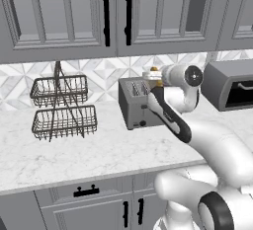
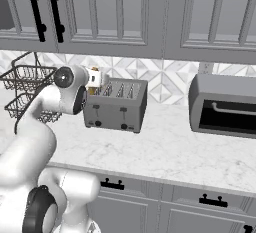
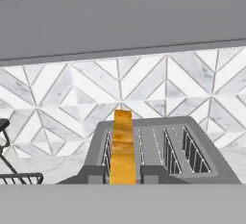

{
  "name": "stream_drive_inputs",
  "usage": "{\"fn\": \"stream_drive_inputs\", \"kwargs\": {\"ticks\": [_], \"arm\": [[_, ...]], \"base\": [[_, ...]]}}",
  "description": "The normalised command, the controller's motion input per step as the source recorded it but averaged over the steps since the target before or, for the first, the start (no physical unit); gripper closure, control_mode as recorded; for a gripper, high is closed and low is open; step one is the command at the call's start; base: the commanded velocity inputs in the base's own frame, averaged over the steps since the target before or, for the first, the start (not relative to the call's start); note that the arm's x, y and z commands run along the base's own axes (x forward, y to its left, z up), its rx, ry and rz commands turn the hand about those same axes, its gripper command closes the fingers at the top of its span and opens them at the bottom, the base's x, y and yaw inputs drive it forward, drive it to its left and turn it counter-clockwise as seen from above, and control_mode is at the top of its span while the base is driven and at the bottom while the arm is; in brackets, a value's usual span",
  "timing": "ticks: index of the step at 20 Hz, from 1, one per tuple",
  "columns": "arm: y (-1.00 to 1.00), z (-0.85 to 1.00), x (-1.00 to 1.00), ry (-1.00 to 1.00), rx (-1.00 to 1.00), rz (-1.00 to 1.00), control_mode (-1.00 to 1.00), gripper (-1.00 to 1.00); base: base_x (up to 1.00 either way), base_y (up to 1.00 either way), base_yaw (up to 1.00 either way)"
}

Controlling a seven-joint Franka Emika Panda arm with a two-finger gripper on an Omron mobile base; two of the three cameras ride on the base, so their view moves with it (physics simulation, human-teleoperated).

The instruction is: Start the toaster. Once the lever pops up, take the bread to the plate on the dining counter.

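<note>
Base views flank the toaster (image 1: pixel 134 103); hand view looks down closely

wall: white-grey chevron tile backsplash (image 1: pixel 99 73) | above: grey panelled wall cabinets with black bar handles (image 1: pixel 64 12) | bench: white marble top (image 1: pixel 89 150) | below: grey drawers, black handles (image 2: pixel 150 197) | 2-tier wire basket (image 1: pixel 62 105)

A home kitchen, rendered: marble worktop (image 1: pixel 74 150) over grey drawers with black handles (image 1: pixel 86 191), grey wall cabinets (image 1: pixel 59 17) above chevron tile backsplash (image 3: pixel 144 83), with a metal toaster (image 2: pixel 116 106), toaster oven (image 2: pixel 222 106) and two-tier wire basket (image 1: pixel 62 108).
</note>
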Motion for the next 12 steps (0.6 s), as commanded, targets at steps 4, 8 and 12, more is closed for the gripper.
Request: {"fn": "stream_drive_inputs", "kwargs": {"ticks": [4, 8, 12], "arm": [[0.00, 0.30, -1.00, 0.04, 0.00, 0.00, -1.00, 1.00], [0.03, 0.04, -1.00, 0.03, 0.00, 0.00, -1.00, 1.00], [0.02, -0.01, -0.79, 0.04, 0.00, 0.00, -1.00, 1.00]], "base": [[0.00, 0.00, 0.00], [0.00, 0.00, 0.00], [0.00, 0.00, 0.00]]}}
